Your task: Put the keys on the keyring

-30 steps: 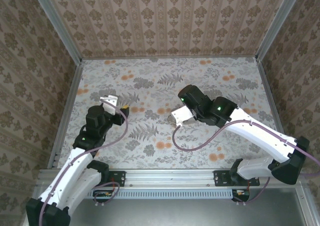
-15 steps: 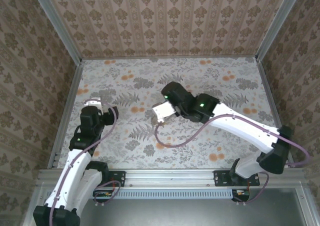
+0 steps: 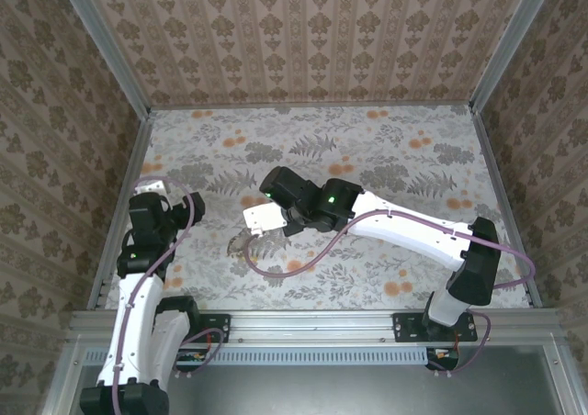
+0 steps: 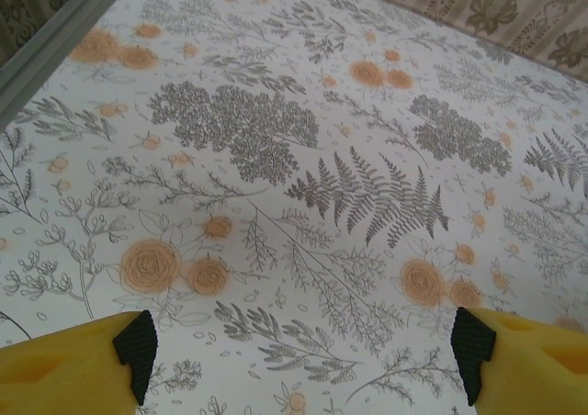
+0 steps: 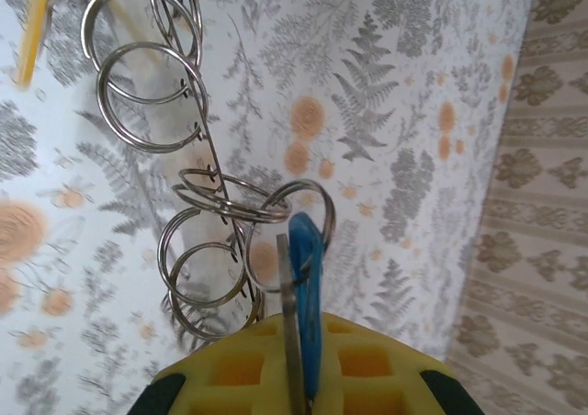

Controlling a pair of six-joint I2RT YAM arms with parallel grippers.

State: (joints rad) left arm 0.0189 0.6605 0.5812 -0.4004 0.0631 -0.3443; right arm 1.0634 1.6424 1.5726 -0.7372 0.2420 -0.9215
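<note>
Drawing the left gripper (image 3: 150,189) back toward its own side since a second ago, now spreading its fingers (image 4: 83,364) wide over bare table (image 4: 276,158), nothing between them. Swinging the right gripper (image 3: 254,223) leftward and nearer, fingers pressed together, pinching the blue key (image 5: 304,268) by its head. Trailing the keyring (image 5: 220,204) just beyond those fingertips as a string of metal rings, the yellow key (image 5: 35,29) hanging near its far end.
</note>
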